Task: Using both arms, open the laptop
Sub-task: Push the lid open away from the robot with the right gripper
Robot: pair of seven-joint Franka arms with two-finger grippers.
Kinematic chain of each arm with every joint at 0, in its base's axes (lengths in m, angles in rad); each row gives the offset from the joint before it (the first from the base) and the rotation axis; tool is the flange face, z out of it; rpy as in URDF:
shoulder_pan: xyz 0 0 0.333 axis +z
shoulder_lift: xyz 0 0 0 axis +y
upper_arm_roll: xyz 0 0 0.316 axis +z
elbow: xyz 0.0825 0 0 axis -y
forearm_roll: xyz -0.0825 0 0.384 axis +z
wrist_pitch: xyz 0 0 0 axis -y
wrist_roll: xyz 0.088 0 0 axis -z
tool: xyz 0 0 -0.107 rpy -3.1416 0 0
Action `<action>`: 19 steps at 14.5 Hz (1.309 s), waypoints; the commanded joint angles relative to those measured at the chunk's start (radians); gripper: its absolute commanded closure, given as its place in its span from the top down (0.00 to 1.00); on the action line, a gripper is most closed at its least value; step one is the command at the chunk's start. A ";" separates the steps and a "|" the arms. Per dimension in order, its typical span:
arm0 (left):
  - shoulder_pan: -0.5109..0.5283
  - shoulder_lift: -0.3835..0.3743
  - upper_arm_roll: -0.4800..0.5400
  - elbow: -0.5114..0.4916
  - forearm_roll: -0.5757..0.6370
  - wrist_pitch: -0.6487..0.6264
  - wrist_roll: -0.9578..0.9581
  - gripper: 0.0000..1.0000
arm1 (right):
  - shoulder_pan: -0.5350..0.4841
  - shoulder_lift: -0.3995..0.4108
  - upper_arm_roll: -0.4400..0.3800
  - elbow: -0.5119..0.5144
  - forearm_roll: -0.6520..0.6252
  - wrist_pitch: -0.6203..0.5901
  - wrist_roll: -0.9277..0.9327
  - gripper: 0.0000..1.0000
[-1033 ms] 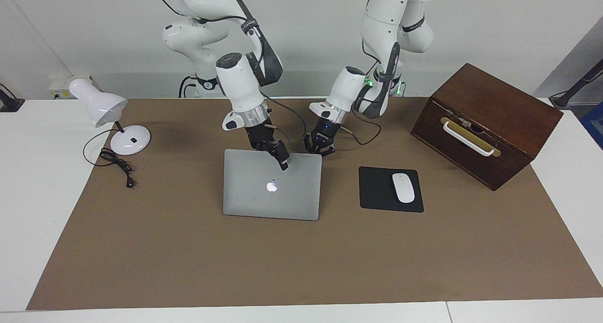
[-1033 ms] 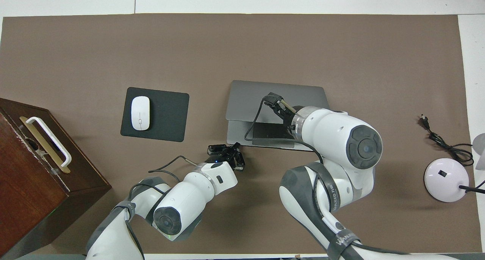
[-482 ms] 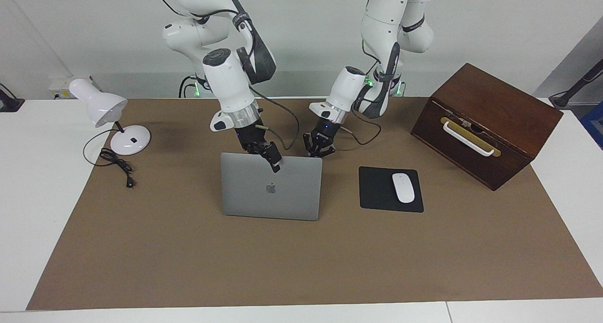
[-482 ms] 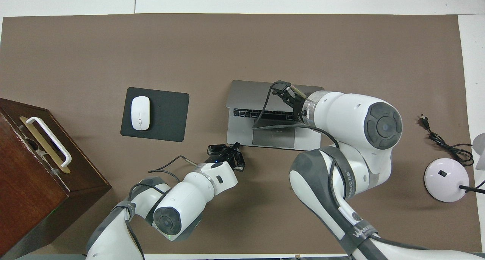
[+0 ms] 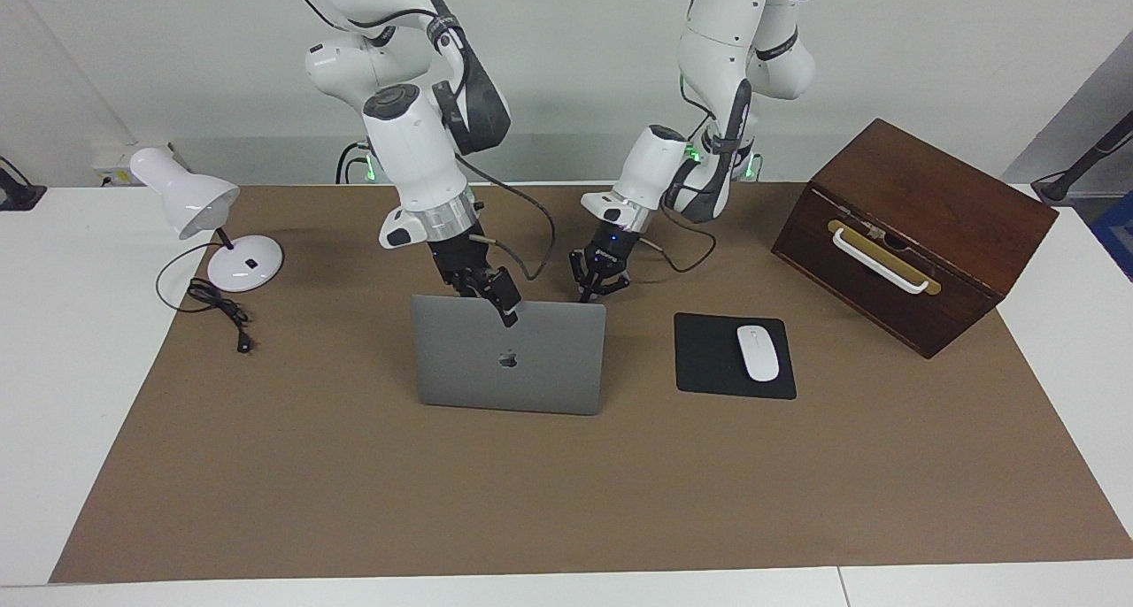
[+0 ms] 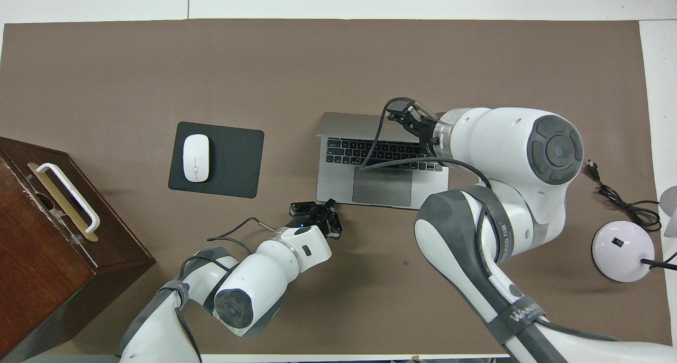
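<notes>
Raised further, the laptop point(image 5: 509, 355) lid stands upright; right tool point(image 5: 506, 311) pushes it, left tool point(image 5: 591, 290) closed.

Silver-grey laptop point(image 5: 509, 359), black mouse pad point(image 5: 708, 359), white mouse point(image 5: 758, 352)

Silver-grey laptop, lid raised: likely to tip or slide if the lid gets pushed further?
The silver-grey laptop probably won't tip: its flat base lies on the mat. It might slide, though the shut left gripper at its near corner could brace it. The right gripper is at the lid's top edge.
</notes>
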 commanded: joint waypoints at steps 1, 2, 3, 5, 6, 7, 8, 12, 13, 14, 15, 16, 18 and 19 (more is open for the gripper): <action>0.024 0.040 0.000 0.009 0.026 0.013 -0.002 0.00 | -0.042 0.021 0.007 0.079 -0.045 -0.064 -0.043 1.00; 0.024 0.040 0.000 0.009 0.026 0.013 -0.002 0.00 | -0.054 0.024 0.010 0.102 -0.055 -0.087 -0.048 1.00; 0.025 0.040 0.000 0.009 0.026 0.013 -0.002 0.00 | -0.057 0.038 0.008 0.123 -0.058 -0.101 -0.052 1.00; 0.025 0.040 0.000 0.009 0.026 0.013 -0.002 0.00 | -0.062 0.048 0.008 0.143 -0.059 -0.109 -0.065 1.00; 0.025 0.042 0.000 0.010 0.026 0.013 -0.002 0.00 | -0.068 0.050 0.008 0.146 -0.059 -0.109 -0.078 1.00; 0.024 0.043 0.000 0.012 0.026 0.013 -0.002 0.00 | -0.074 0.050 0.008 0.148 -0.059 -0.109 -0.094 1.00; 0.025 0.043 0.000 0.012 0.026 0.013 -0.002 0.00 | -0.079 0.051 0.008 0.151 -0.059 -0.109 -0.112 1.00; 0.025 0.045 0.000 0.013 0.026 0.013 -0.002 0.00 | -0.102 0.064 0.008 0.171 -0.059 -0.107 -0.166 1.00; 0.025 0.045 0.000 0.015 0.026 0.013 -0.002 0.00 | -0.103 0.067 0.008 0.180 -0.059 -0.107 -0.169 1.00; 0.025 0.046 0.000 0.019 0.026 0.013 -0.002 0.00 | -0.106 0.071 0.008 0.185 -0.059 -0.107 -0.178 1.00; 0.025 0.046 0.000 0.019 0.026 0.013 -0.004 0.00 | -0.116 0.074 0.008 0.194 -0.059 -0.107 -0.193 1.00; 0.025 0.046 0.000 0.019 0.026 0.013 -0.004 0.00 | -0.119 0.079 0.010 0.201 -0.059 -0.107 -0.203 1.00; 0.025 0.048 0.000 0.019 0.026 0.013 -0.004 0.00 | -0.131 0.093 0.010 0.223 -0.059 -0.109 -0.221 1.00; 0.025 0.048 0.000 0.019 0.026 0.013 -0.004 0.00 | -0.133 0.100 0.010 0.237 -0.059 -0.112 -0.229 1.00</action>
